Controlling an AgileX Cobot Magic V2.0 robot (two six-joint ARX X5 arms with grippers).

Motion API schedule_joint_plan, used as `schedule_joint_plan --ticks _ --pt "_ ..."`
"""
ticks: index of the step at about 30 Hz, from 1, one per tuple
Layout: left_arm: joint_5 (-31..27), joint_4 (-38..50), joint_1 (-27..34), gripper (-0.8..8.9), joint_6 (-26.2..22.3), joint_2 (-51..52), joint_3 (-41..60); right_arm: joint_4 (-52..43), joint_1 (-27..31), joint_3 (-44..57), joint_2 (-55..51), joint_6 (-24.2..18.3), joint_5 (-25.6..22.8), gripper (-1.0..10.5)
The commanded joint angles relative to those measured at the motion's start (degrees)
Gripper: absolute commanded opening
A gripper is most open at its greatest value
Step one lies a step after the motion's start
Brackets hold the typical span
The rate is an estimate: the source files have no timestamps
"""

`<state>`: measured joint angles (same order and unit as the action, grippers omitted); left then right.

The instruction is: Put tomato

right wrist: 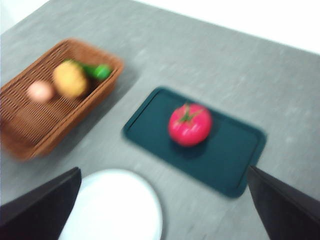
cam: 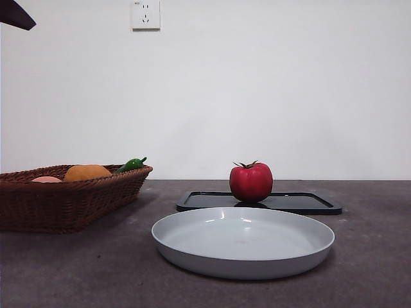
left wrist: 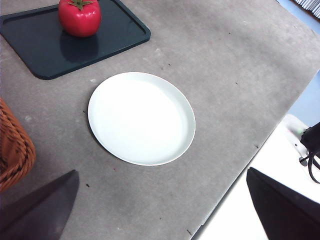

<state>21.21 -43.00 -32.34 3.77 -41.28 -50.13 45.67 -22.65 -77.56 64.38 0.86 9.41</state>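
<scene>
Right wrist view, blurred as it is, shows the right hand (right wrist: pixel 162 235) with its jaws spread wide and nothing between them, raised well above the desk (right wrist: pixel 240 65). Beyond its open jaws sits the tomato (right wrist: pixel 189 124), red with a green stem top, well apart from the hand and untouched. It rests on a dark flat tray (right wrist: pixel 230 155), toward the middle of it. Nearer the hand, close to one jaw, lies the rim of a white plate (right wrist: pixel 120 210), empty. Farther off, past the plate and to the side of the tray, is a wicker basket (right wrist: pixel 30 130) holding an orange round fruit (right wrist: pixel 69 78), a pale pink fruit (right wrist: pixel 40 91) and a green pepper (right wrist: pixel 100 71).

The left hand (left wrist: pixel 162 235) is also spread wide and empty, high over the desk near its edge. The plate (left wrist: pixel 141 118) lies just ahead of its jaws; the tomato (left wrist: pixel 79 17) on the tray (left wrist: pixel 45 50) is farther out, beyond the plate, well apart from this hand too. A corner of the basket (left wrist: pixel 12 145) shows beside one jaw.

From the front, the tomato (cam: pixel 251 181) stands upright on the tray (cam: pixel 308 203) behind the plate (cam: pixel 243 242), with the basket (cam: pixel 64 199) off to the side. A black tip of an arm (cam: pixel 16 16) shows at a top corner.
</scene>
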Motion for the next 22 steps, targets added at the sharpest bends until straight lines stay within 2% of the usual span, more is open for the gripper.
schedule_joint_plan --ticks 1,12,17,22 --pt "0.2 0.9 -0.3 5.58 -0.1 -0.3 -0.9 -0.1 -2.2 5.1 -5.4 0.5 0.2 5.4" --pt "0.2 0.9 -0.3 5.58 0.0 -0.3 -0.9 -0.1 -10.1 24.9 -26.0 6.7 1.5 5.4" --pt "0.2 0.9 -0.3 5.58 -0.1 -0.3 -0.9 -0.1 -11.9 29.6 -32.1 6.8 1.6 5.4" --pt "0.2 0.9 -0.3 5.57 0.0 -0.3 -0.9 0.2 -12.1 30.0 -33.9 6.7 1.5 5.4"
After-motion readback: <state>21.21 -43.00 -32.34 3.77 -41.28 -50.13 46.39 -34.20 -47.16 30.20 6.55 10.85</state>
